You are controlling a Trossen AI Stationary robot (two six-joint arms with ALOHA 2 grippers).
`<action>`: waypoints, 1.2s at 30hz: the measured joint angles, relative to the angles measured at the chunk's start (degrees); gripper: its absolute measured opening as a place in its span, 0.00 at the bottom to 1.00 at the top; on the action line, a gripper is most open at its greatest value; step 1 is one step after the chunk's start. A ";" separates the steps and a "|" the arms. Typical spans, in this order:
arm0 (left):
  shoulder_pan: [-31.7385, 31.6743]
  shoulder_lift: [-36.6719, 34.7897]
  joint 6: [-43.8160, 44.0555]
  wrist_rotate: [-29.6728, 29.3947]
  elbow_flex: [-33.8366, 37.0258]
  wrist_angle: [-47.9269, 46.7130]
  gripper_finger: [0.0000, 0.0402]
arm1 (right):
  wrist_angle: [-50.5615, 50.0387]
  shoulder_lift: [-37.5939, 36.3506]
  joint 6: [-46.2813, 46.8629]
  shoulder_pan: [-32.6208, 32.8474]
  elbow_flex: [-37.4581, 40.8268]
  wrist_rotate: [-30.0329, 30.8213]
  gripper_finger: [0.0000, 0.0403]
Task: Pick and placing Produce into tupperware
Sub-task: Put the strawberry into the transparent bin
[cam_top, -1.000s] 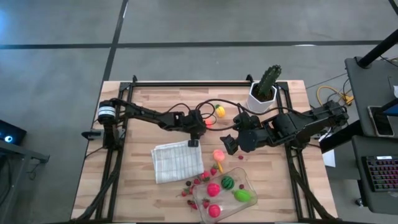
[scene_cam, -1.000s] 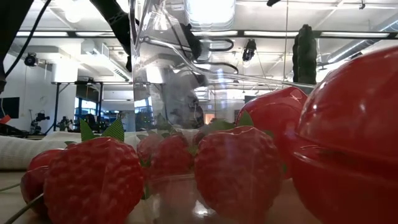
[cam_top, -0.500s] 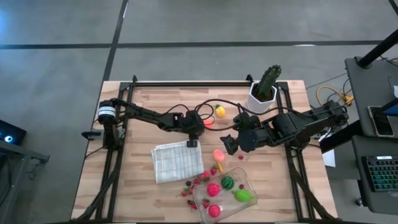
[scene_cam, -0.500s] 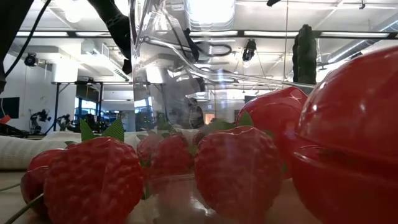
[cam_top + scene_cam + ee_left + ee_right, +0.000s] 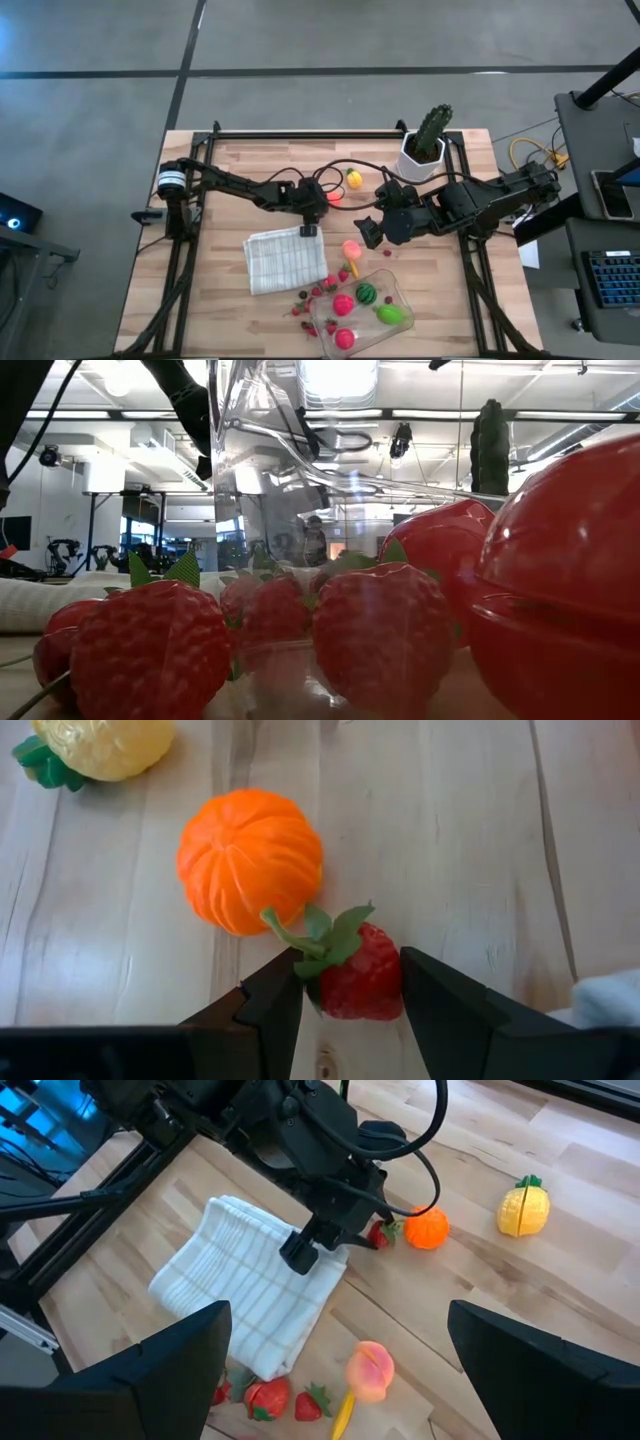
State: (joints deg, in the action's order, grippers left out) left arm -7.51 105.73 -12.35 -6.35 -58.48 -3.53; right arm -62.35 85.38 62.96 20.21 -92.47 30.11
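Robotics lab: camera tripods [image 5: 95,530], ceiling strip lights [image 5: 340,380].

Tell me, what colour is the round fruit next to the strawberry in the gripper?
Orange. The ribbed round fruit shows best in the left wrist view.

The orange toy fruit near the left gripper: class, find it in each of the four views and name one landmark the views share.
High view: the orange toy fruit sits mid-table, just past the left gripper.
Low view: not visible.
Left wrist view: upper centre, beside the strawberry held between the fingers.
Right wrist view: right of centre.
Shared landmark: the yellow toy fruit lying close by.
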 joint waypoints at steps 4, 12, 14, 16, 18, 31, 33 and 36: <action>-0.02 0.00 -0.01 0.00 0.00 0.09 0.33 | 0.02 0.00 0.00 0.00 0.00 0.00 0.90; -0.02 0.00 -0.01 -0.04 0.00 0.39 0.26 | 0.02 0.00 0.00 0.00 0.00 0.00 0.90; -0.02 0.00 -0.01 -0.04 0.00 0.37 0.26 | 0.02 0.00 0.00 0.00 0.00 0.00 0.90; -0.02 0.00 -0.02 -0.04 -0.02 0.33 0.26 | 0.02 0.00 0.00 0.00 0.00 0.00 0.90; -0.02 0.00 -0.01 -0.02 -0.02 0.31 0.26 | 0.02 0.00 0.00 0.00 0.00 -0.01 0.90; 0.26 -5.80 0.06 0.13 -4.74 -10.13 0.27 | 0.26 -1.04 -0.05 -0.30 0.00 0.00 0.90; 0.61 -7.97 0.70 0.11 -6.37 -12.70 0.27 | 0.23 -2.09 -0.37 -0.66 0.00 0.03 0.90; 1.30 -11.91 5.04 2.76 -8.47 -15.12 0.27 | 0.20 -3.75 -2.03 -0.83 -0.02 0.13 0.90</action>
State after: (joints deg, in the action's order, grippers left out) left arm -6.21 93.83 -7.31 -3.59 -66.94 -18.65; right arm -62.15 81.63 60.93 19.38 -92.49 30.24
